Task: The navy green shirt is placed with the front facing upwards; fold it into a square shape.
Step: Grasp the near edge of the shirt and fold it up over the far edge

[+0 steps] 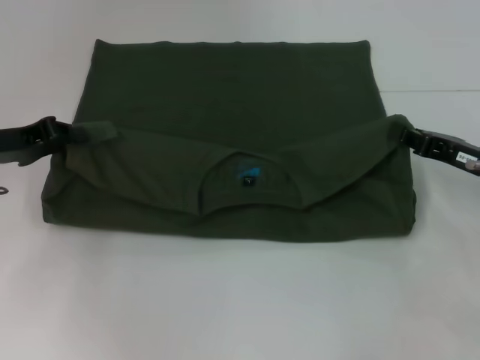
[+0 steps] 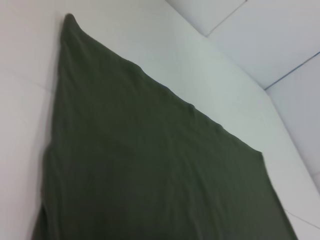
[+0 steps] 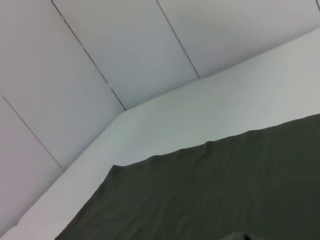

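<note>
White table point(image 1: 240, 307) fills the head view, with pale wall panels behind it showing in both wrist views. Navy green shirt point(image 1: 225, 97) lies across the middle of the table, spread from near the left edge to near the right edge, its far hem running straight and parallel to the table's back edge. Near portion of the shirt is folded over toward the back: the round collar point(image 1: 244, 176) now sits on top at mid-width, opening toward the front edge of the table, with a small tag point(image 1: 249, 181) visible inside it. Folded flap is higher at both ends and sags in the centre, forming a shallow V across the garment. Front print not visible. Left gripper point(image 1: 56, 133) is at the left end of the flap, clamped on the fabric at the shoulder corner, low over the table near its left edge. Right gripper point(image 1: 411, 136) is at the right end of the flap, clamped likewise on the opposite shoulder corner, near the right edge. Left wrist view: flat olive cloth running to a far corner, white table beyond. Right wrist view: smooth cloth edge on the table, wall panels beyond; own fingers not shown in either wrist view.
</note>
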